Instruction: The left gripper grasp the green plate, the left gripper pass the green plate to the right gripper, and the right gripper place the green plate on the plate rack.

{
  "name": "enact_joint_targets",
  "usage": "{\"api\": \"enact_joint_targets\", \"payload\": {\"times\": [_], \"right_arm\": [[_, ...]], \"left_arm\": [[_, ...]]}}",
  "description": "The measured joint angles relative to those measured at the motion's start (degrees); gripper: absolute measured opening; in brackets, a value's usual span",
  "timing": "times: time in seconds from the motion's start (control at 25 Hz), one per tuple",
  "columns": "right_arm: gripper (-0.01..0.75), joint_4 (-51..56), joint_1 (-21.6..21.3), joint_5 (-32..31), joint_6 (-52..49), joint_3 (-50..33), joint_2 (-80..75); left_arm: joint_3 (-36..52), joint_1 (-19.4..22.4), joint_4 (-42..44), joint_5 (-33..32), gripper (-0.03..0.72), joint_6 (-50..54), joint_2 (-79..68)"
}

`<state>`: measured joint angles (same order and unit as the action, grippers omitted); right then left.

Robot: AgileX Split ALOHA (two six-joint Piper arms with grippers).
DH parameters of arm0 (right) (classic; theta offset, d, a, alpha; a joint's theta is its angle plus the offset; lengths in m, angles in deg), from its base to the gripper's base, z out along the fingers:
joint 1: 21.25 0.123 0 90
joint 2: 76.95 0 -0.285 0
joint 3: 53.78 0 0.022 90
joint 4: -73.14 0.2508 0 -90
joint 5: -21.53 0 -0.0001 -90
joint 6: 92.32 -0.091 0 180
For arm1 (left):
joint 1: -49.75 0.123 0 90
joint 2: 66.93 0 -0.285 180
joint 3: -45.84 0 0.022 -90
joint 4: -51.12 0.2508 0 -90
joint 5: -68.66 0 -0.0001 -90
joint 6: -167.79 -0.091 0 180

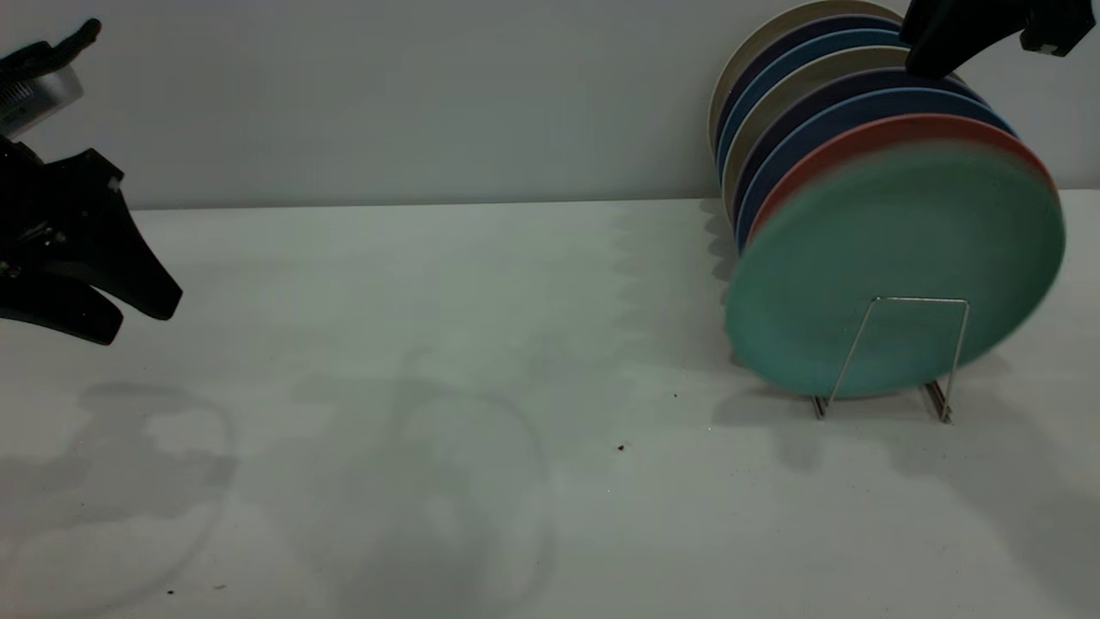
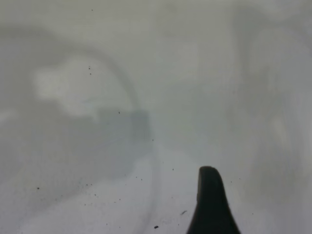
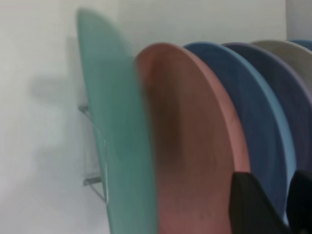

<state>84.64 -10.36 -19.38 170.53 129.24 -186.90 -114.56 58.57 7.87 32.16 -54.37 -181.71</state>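
Above the racked green plate (image 1: 894, 275), right gripper (image 1: 937, 52) empty-jawed

The green plate (image 1: 894, 275) is standing on edge at the front of the plate rack (image 1: 894, 361), near the table's (image 1: 430, 387) far right corner, in front of the salmon-pink plate (image 1: 868, 142) with blue and beige plates behind. The right gripper (image 1: 954, 39) is hovering above the stack. The left gripper (image 1: 129, 314) is hanging open at the left edge.

White table (image 1: 481, 344), matte, with faint shadows and a few dark specks, possibly crumbs. Plate rack (image 1: 911, 361) stands directly on it at the right, base wires touching the surface, near the back wall.
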Motion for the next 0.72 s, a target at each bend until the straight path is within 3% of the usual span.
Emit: {"api": "enact_joint_targets", "payload": {"times": [0.56, 0.72], "right_arm": [[0.238, 0.0, 0.0, -3.7, -10.6, 0.0, 0.0], [0.238, 1.0, 0.0, -7.6, -23.0, 0.0, 0.5]], "left_arm": [[0.0, 0.0, 0.0, 0.1, 0.539, 0.2, 0.0], [0.0, 0.0, 0.9, 0.1, 0.539, 0.3, 0.0]]}}
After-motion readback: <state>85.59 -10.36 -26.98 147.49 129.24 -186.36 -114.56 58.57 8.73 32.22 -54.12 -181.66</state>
